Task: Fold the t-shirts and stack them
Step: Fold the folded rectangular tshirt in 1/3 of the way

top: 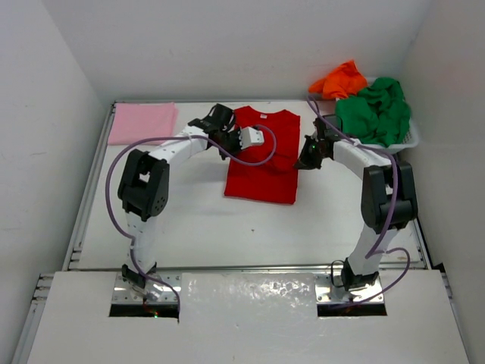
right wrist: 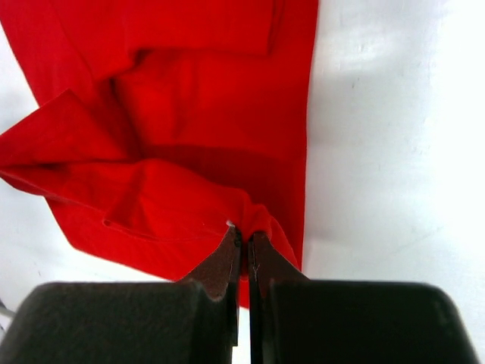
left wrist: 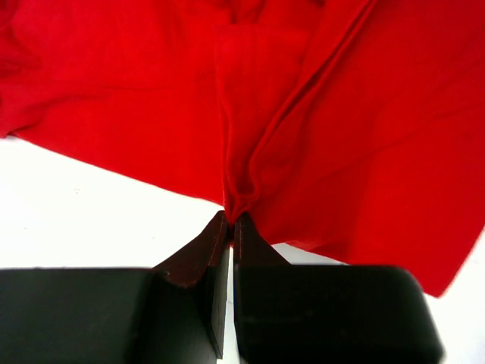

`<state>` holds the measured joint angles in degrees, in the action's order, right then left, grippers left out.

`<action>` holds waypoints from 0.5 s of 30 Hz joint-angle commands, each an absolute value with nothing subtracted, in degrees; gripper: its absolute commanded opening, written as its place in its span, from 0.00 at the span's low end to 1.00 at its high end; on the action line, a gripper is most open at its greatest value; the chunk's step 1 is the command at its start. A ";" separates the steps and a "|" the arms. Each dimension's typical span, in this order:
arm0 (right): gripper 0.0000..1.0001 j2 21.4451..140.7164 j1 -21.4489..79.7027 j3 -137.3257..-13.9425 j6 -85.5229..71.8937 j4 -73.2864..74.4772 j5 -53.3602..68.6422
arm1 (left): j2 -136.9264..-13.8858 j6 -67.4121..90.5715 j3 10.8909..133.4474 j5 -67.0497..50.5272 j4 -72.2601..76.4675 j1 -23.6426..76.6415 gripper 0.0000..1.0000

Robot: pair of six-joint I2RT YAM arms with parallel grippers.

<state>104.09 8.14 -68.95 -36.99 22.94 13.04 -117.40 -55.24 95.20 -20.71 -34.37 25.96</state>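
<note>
Step in hand, as I judge it: folding the red t-shirt point(top: 261, 174). It lies flat on the surface point(top: 227, 227), midway between the left and right edges and nearer the far edge. It is already narrowed to a long rectangle.

Left jaws: clamped together on the shirt's left side edge. Right jaws: clamped together on its right side edge. Both arms reach in from opposite sides.

Next move, in my estimate: open both pairs of jaws and release the edges, leaving the shirt in place. I cannot settle the fold's direction from here.

Remaining work: the pink t-shirt point(top: 142, 123) lies folded at the far left corner. The green t-shirt point(top: 375, 114) and orange t-shirt point(top: 341, 78) lie crumpled in the white basket point(top: 409, 140) at the far right corner.

View comparison: only the top view gives layout and the other shirts. It hides the pinch points. The left wrist view shows cloth point(left wrist: 341, 114) pulled into pleats at the tips. The right wrist view shows layered folds point(right wrist: 197, 114) gripped near a corner.
</note>
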 commanded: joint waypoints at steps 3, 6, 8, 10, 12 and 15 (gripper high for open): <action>0.00 107.39 7.21 -73.73 -36.04 22.67 11.43 | -118.91 -53.70 97.65 -20.22 -27.78 24.61 0.00; 0.00 109.24 6.77 -74.71 -35.95 22.76 11.42 | -119.71 -53.00 97.30 -19.08 -25.41 24.61 0.00; 0.00 110.12 6.50 -75.14 -35.95 21.80 11.60 | -120.49 -51.78 97.03 -18.46 -22.78 24.52 0.02; 0.02 111.88 6.07 -76.11 -36.04 21.62 11.60 | -121.28 -48.70 96.94 -16.53 -20.66 24.52 0.08; 0.10 113.46 5.63 -78.56 -35.69 21.71 10.90 | -121.90 -45.90 96.94 -14.17 -18.29 24.52 0.14; 0.18 116.80 3.96 -83.22 -35.33 21.97 9.32 | -122.61 -42.82 96.86 -9.68 -14.86 24.52 0.35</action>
